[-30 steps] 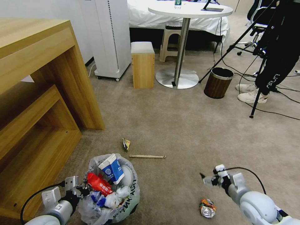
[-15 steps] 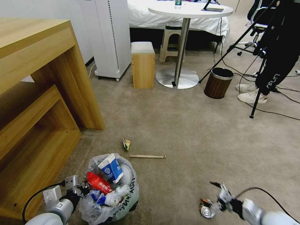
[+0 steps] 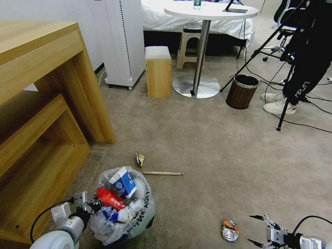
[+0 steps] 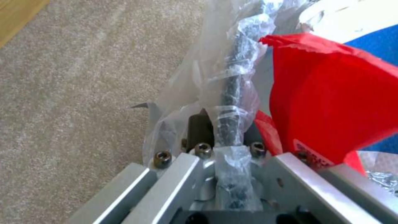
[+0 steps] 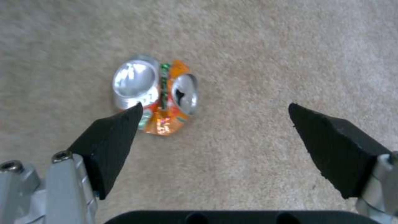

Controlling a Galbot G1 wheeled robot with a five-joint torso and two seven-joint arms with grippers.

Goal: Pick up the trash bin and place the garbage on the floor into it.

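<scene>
The trash bin (image 3: 125,211), black with a crinkled clear bag, stands at the lower left of the head view. My left gripper (image 3: 90,207) is shut on its rim; in the left wrist view that gripper (image 4: 224,138) pinches the bag-wrapped rim (image 4: 233,84). A blue-white paper cup (image 3: 122,181) and a red wrapper (image 3: 110,199) stick out of the bin. On the floor (image 3: 214,155) lie a crushed can (image 3: 230,231), a wooden stick (image 3: 163,173) and a small wrapper (image 3: 139,159). Low and just right of the can, my right gripper (image 3: 255,230) is open. In the right wrist view the can (image 5: 157,93) lies ahead of one fingertip of that gripper (image 5: 215,115).
A wooden desk with a low shelf (image 3: 41,103) stands close on the left. Farther back are a wooden stool (image 3: 158,71), a round table's base (image 3: 196,86), a brown wood-grain bin (image 3: 241,91) and tripod legs (image 3: 285,103) with cables beside a person's feet.
My right arm has dropped and pulled back to the lower right, and its gripper now sits open beside the crushed can. The left gripper and bin have barely moved.
</scene>
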